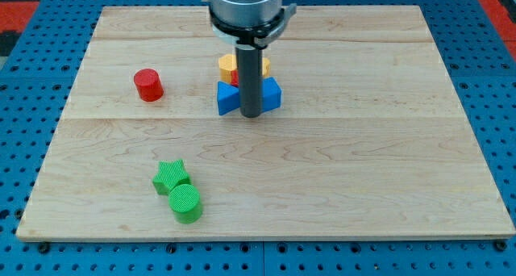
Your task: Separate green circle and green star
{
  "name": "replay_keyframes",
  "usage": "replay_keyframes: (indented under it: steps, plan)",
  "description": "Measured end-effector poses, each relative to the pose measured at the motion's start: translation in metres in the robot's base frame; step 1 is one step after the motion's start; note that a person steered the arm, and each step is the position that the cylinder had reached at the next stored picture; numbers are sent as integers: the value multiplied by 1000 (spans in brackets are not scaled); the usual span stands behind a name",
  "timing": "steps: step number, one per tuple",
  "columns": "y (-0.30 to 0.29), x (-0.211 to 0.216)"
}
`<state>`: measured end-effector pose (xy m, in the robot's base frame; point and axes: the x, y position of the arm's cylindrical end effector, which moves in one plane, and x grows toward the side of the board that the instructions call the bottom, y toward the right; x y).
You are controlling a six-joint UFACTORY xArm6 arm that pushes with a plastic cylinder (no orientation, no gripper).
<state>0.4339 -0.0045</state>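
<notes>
Your arm carries no claw, only a rod, so there is nothing to open or close; my tip (251, 115) sits near the middle of the board (387, 187), right in front of two blue blocks (228, 98), a triangle on the left of it and another block on the right. Just behind that, toward the view's top, you see the yellow block (228, 64), partly hidden by the rod. The red cylinder (148, 85) stands well to the view's left of the tip. The green star (171, 176) and green circle (185, 202) lie touching each other, well below and left of the tip, circle nearer the view's bottom.
</notes>
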Motion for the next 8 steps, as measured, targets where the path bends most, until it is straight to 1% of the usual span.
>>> replay_keyframes:
  steps: [1,2,3,4,5,6,7,8]
  plan:
    - [16,20]
    - [12,63]
    - [46,93]
    - [14,161]
    - [-52,173]
    - [-64,173]
    - [-108,157]
    - [-120,93]
